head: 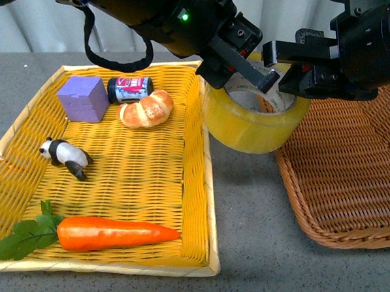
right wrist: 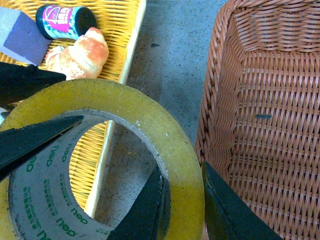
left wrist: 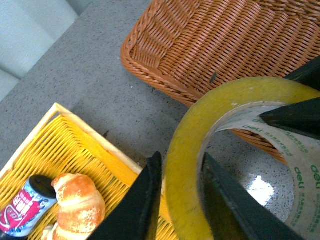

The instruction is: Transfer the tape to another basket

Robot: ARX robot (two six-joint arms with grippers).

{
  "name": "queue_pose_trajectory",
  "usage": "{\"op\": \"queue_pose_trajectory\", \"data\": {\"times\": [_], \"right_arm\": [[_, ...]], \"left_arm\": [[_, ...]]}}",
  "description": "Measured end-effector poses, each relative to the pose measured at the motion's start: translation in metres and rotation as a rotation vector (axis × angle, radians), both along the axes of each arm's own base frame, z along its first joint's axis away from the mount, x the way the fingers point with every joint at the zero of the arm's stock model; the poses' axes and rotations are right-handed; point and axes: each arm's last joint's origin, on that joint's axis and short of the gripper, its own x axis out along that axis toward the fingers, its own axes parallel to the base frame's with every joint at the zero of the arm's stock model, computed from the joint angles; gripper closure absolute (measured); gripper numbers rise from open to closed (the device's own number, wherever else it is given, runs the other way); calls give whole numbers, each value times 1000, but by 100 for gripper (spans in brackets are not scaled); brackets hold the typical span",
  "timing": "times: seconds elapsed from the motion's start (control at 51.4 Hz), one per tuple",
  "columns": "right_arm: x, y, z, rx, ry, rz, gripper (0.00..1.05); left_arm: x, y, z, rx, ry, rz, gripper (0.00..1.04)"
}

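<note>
Table [head: 253, 247]: grey, speckled, carrying a yellow woven tray [head: 210, 204] on the left and the basket [head: 353, 177] on the right, with a strip of bare grey between them.
Nearest: a carrot [head: 114, 233] with green leaves lies along the tray's front rim; a toy panda [head: 68, 156] lies behind it.
Tape [head: 246, 127]: a wide roll, translucent yellow, with a pale core printed in green letters. It is lifted off the table and tilted, above the grey strip. In the front view it overlaps the tray's right rim and the basket's left rim.
Left gripper [left wrist: 181, 165]: narrow, pinching the roll's wall, one finger on the yellow outside and one inside the core.
Right gripper [right wrist: 182, 172]: also narrow, pinching the wall on the basket side in the same way, one finger inside and one outside.
Edges: the basket's raised brown wall stands just beside the roll; the tray's pale rim is close on the other side.
Open room: the basket's woven floor shows in full view to the right of the roll.
Further back: a croissant [head: 146, 109], a purple cube [head: 82, 98] and a small can [head: 130, 88] lie near the tray's far rim.
Background: a pale backdrop [head: 18, 24].
</note>
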Motion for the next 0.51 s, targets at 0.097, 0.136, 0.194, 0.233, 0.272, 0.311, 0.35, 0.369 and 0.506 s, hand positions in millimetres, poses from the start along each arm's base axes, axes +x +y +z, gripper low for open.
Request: {"op": "queue_pose_trajectory", "data": {"times": [0.097,0.136,0.194,0.233,0.272,0.311,0.35,0.369,0.506], "right_arm": [[3,-8,-2,-11,-3,-29,89],[5,-12,-3,-13,-2,-44,89],[6,-16,-4,-14,0,-57,89],[7,-20,-4,-16,-2,-65,89],[9,-25,-4,-19,-5,-78,89],[10,-29,-4,-19,-7,-90,89],[11,-33,-4,-20,-9,-100,89],[12,-35,-4,-22,-11,-105,89],[17,-61,-9,-49,-16,-169,89]], "left_arm": [[-5,7,12,-65,8,14,58],[-7,10,17,-77,0,18,51],[-10,13,20,-80,-2,20,44],[-12,16,20,-78,-4,28,36],[-12,19,18,-70,-15,48,31],[-10,22,17,-62,-34,81,25],[-9,25,16,-58,-52,119,20],[-7,27,15,-55,-64,145,17],[10,50,10,-82,-151,397,7]]}}
